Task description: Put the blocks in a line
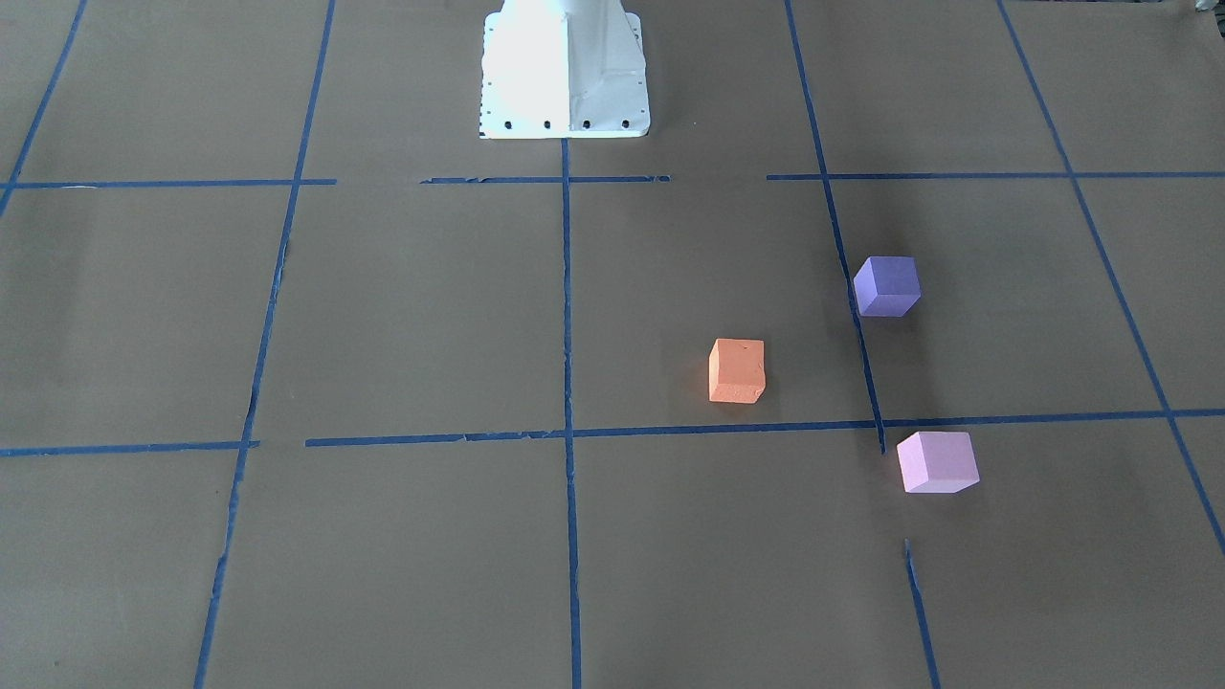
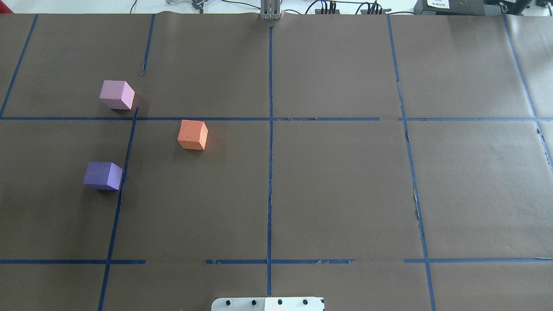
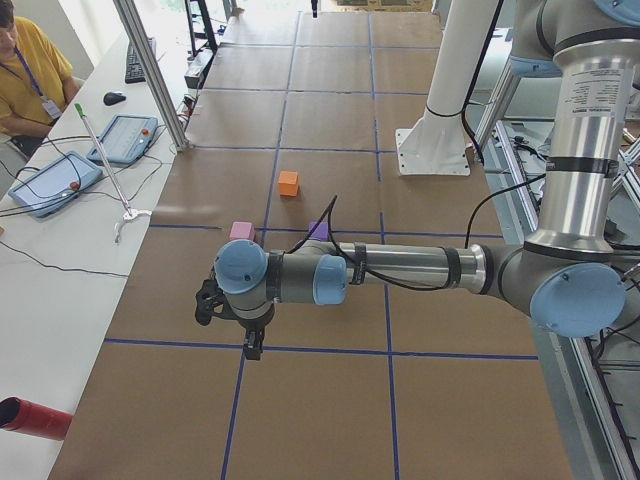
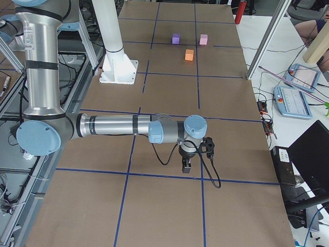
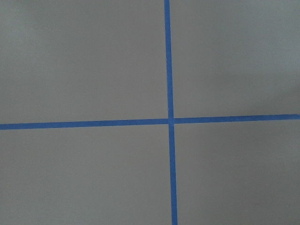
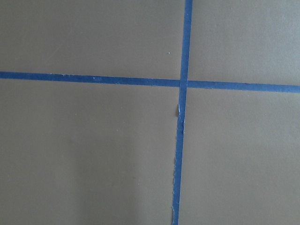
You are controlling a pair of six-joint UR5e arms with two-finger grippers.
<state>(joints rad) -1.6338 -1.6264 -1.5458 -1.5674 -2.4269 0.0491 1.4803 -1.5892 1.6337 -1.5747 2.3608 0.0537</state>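
Three cubes sit apart on the brown paper on the robot's left half. The orange block (image 2: 192, 134) (image 1: 737, 370) is nearest the centre line. The violet-purple block (image 2: 103, 175) (image 1: 887, 285) lies nearer the robot. The pale pink-lilac block (image 2: 116, 94) (image 1: 937, 461) lies farthest from it. My left gripper (image 3: 252, 345) shows only in the exterior left view, pointing down, nearer the camera than the blocks; I cannot tell if it is open. My right gripper (image 4: 186, 167) shows only in the exterior right view, far from the blocks; I cannot tell its state. Both wrist views show only paper and tape.
Blue tape lines (image 2: 270, 151) form a grid on the paper. The white robot pedestal (image 1: 565, 72) stands at the table's robot side. An operator (image 3: 25, 70), teach pendants (image 3: 50, 180), a metal post (image 3: 150, 70) and a red cylinder (image 3: 35, 417) are along the far side.
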